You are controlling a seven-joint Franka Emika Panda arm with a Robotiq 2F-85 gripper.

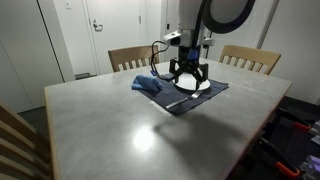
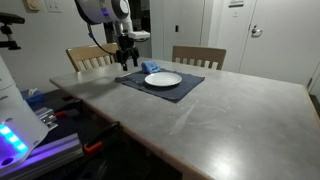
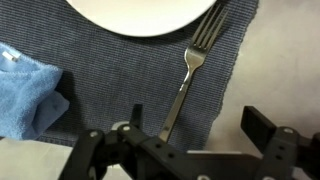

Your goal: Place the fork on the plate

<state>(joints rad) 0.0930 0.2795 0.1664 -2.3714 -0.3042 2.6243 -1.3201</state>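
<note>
In the wrist view the silvery fork (image 3: 190, 68) lies on the dark placemat (image 3: 120, 70), tines beside the rim of the white plate (image 3: 140, 15). Its handle runs down between my fingers, close to the left one. My gripper (image 3: 197, 122) is open and hovers just above the handle, holding nothing. In both exterior views the gripper (image 1: 187, 72) (image 2: 127, 58) hangs low over the placemat's edge next to the plate (image 1: 199, 88) (image 2: 163, 79). The fork is small but visible in the first of them.
A folded blue cloth (image 3: 25, 95) (image 1: 148, 83) (image 2: 153, 67) lies on the placemat (image 1: 190, 100) (image 2: 170, 90) beside the plate. The grey table (image 1: 130, 125) has wooden chairs (image 1: 128, 58) (image 2: 198, 56) at its far side. Equipment stands by the table's edge (image 2: 20, 120).
</note>
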